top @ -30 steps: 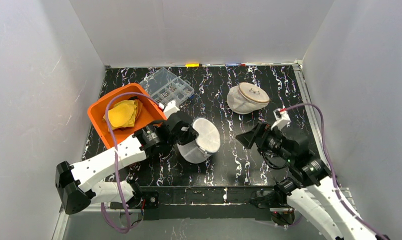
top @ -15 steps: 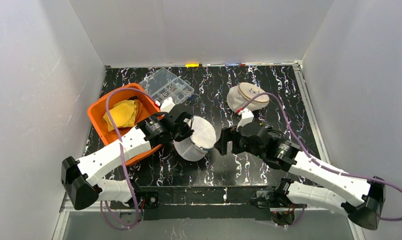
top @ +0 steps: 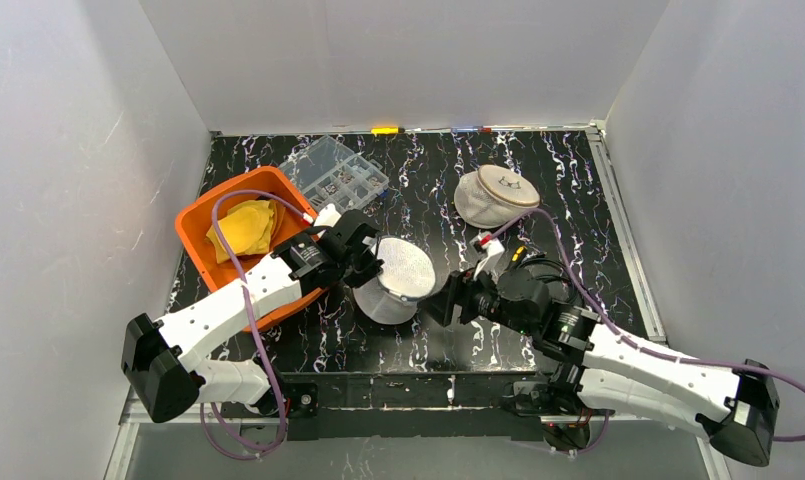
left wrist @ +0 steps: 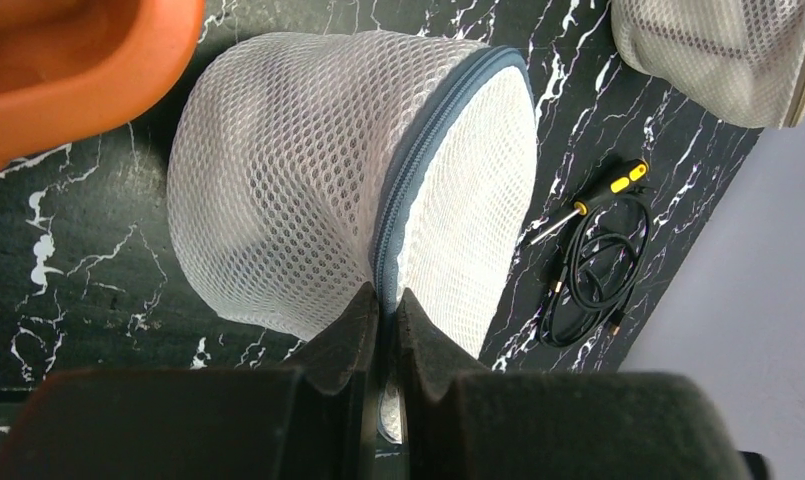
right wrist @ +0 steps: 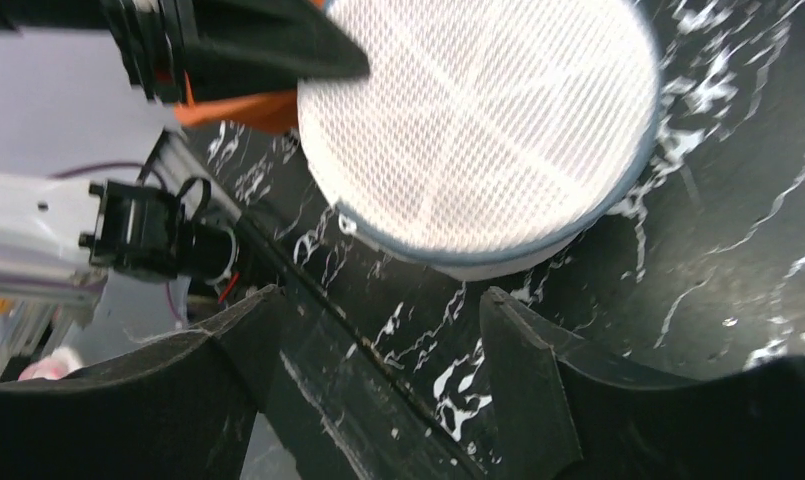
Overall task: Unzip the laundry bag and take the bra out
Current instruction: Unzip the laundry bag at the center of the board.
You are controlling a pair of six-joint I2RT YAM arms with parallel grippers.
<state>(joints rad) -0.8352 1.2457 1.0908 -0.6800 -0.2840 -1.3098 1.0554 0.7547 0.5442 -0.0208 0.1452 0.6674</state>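
The task was barely begun, by my judgement. The zip ran closed along the rim of the bag wherever it showed, and nothing had come out of it. The bag lay on its side near the middle of the table, just beside the bin, its round flat face turned toward the right arm.

The left gripper had its jaws pinched together on the zip seam at the bag's near edge. The right gripper stood with jaws apart close before the flat face, touching nothing as far as the views showed. What was left was nearly all of it: catching the slider, drawing the zip round, reaching in and lifting out the bra.

The bra was not to be seen. A dim shade behind the mesh in the left wrist view might have been it, but I could not tell. A small tab at the rim in the right wrist view might have been the pull, though it was too small to be sure. The fingers hid whether the left jaws held a pull or only the seam. The far run of the zip was out of sight. A second bag sat at the back right, cut off in the left wrist view, and whether it was zipped could not be made out.
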